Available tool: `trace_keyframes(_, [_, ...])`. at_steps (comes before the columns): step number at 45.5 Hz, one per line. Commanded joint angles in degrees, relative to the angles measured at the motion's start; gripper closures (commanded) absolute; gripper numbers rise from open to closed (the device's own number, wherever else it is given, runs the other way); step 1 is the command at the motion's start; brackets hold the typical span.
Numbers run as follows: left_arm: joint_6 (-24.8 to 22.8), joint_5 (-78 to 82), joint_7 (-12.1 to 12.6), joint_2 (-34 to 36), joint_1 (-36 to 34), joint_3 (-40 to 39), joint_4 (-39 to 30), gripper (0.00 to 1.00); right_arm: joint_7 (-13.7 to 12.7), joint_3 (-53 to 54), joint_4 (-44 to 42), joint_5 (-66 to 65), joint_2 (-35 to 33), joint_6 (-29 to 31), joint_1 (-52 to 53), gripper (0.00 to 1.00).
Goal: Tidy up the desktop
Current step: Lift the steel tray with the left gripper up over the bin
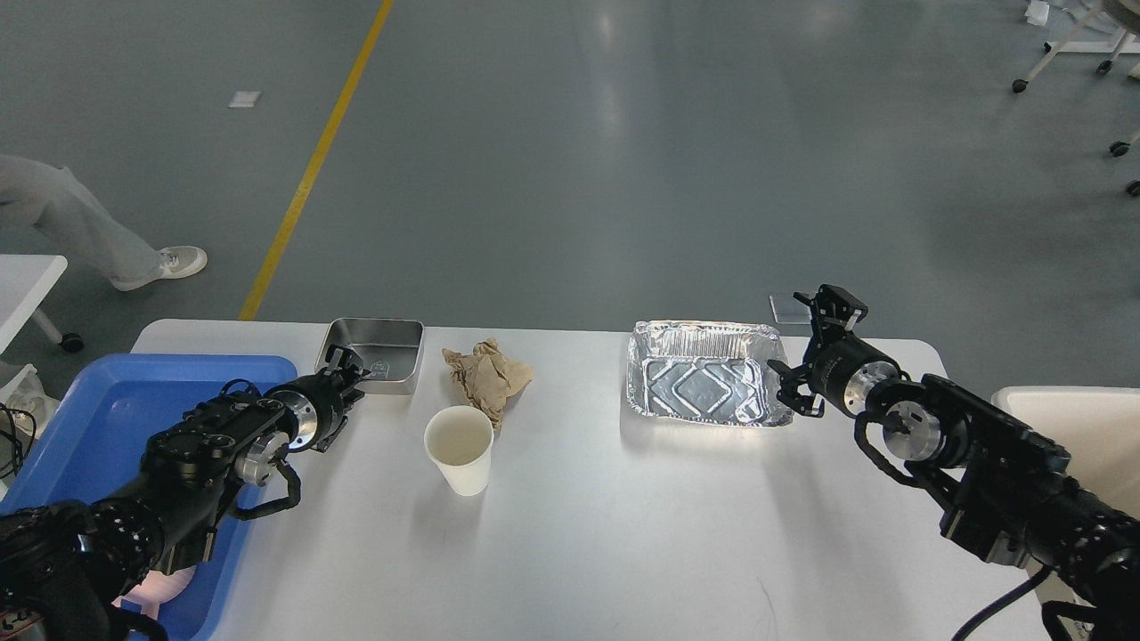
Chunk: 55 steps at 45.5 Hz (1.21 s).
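Note:
The white desktop [606,534] holds a steel tray [378,347] at the back left, a crumpled brown paper [485,376], a white paper cup [459,448] standing upright, and an empty foil tray [704,385] at the back right. My left gripper [346,365] is at the steel tray's near left corner; its fingers are closing on the tray's rim. My right gripper [812,349] is open at the foil tray's right end. Its lower finger is by the tray's near right corner. It holds nothing.
A blue plastic tray [80,418] lies at the desktop's left end under my left arm, with a pinkish thing [169,583] in its near part. A smaller white table [27,276] and a person's leg [80,227] are at the far left. A cream-coloured object [1078,418] stands at the right.

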Motion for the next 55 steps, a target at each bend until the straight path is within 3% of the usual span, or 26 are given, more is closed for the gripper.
trace_keyframes(1, [-0.09,0.03,0.01,-0.18,-0.19,-0.24,0.45,0.78,0.0,0.0,0.02,-0.01,-0.01,0.05,0.03,0.0])
trace_keyframes(35, [-1.67,0.03,0.09,-0.01,-0.11,-0.15,0.54,0.98,0.0,0.0,-0.15,-0.01,-0.45,0.05,0.04,0.0])
trace_keyframes(55, [-4.13,0.73,-0.17,0.08,0.25,0.46,0.54,1.0,0.0,0.0,-0.15,-0.01,-0.8,-0.04,-0.14,0.0])
